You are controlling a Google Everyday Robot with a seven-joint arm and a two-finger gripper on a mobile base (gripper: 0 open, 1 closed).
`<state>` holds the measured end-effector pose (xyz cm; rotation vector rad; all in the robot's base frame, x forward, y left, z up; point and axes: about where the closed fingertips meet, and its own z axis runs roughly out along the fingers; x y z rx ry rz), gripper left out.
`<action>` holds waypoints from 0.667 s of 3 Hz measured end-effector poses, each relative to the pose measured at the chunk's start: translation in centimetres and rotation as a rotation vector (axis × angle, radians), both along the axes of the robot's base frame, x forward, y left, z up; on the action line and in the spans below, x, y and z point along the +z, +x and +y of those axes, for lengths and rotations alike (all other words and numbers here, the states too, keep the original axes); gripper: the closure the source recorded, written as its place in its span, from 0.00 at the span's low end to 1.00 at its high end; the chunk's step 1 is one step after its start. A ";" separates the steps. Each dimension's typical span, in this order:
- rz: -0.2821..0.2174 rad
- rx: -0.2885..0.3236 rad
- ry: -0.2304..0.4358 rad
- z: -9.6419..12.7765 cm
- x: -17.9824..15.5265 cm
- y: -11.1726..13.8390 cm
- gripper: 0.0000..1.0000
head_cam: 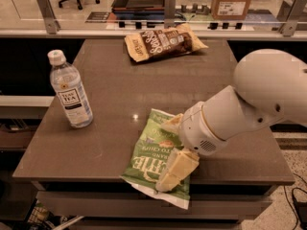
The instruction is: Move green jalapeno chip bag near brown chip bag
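Note:
The green jalapeno chip bag [149,163] lies flat near the table's front edge, its lower corner hanging a little over the edge. My gripper [173,146] is over the bag's right half, open, with one cream finger [171,123] at the bag's upper right and the other [175,168] lying across its lower right. The white arm hides part of the bag's right side. The brown chip bag [163,42] lies at the far edge of the table, well apart from the green bag.
A clear water bottle [71,92] with a white cap stands upright at the table's left side. The brown table [115,85] has a railing behind it. A cardboard box [232,3] sits on the floor beyond.

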<state>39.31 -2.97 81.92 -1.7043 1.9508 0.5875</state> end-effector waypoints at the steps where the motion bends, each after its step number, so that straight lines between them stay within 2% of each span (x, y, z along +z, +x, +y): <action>1: -0.004 0.003 0.000 0.1 0.1 -0.1 0.41; 2: -0.008 0.004 -0.002 0.2 0.3 -0.1 0.64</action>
